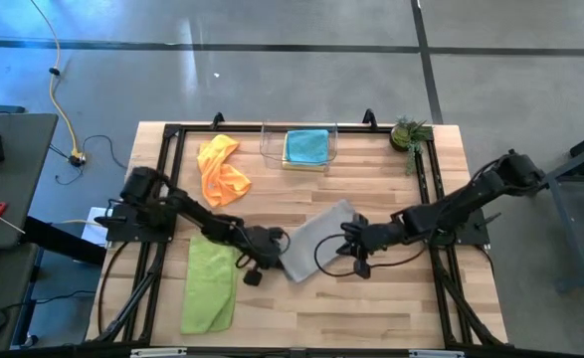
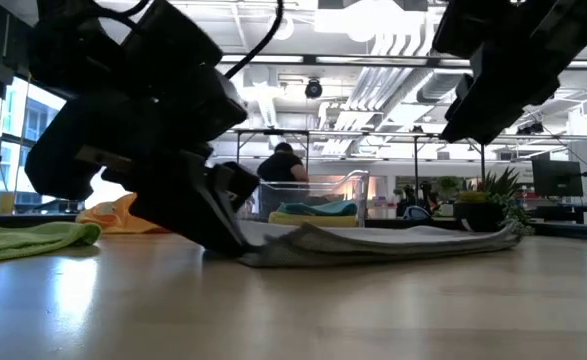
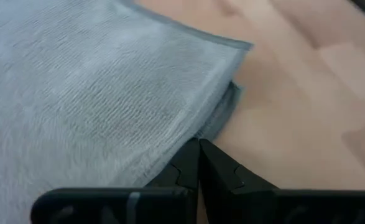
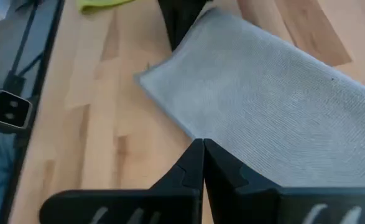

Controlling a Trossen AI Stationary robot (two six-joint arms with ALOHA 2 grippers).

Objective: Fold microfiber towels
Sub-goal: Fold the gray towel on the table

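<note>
Left claw is at the grey towel's edge; right claw is raised, shut and empty.

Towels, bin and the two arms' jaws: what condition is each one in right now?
grey towel: folded, flat mid-table
lime green towel: lying loose, long
orange towel: crumpled
teal towel: folded, in bin on a yellow one
clear bin: upright, open top
left gripper: jaws shut at the grey towel's edge
right gripper: jaws shut, empty, raised above the table
</note>
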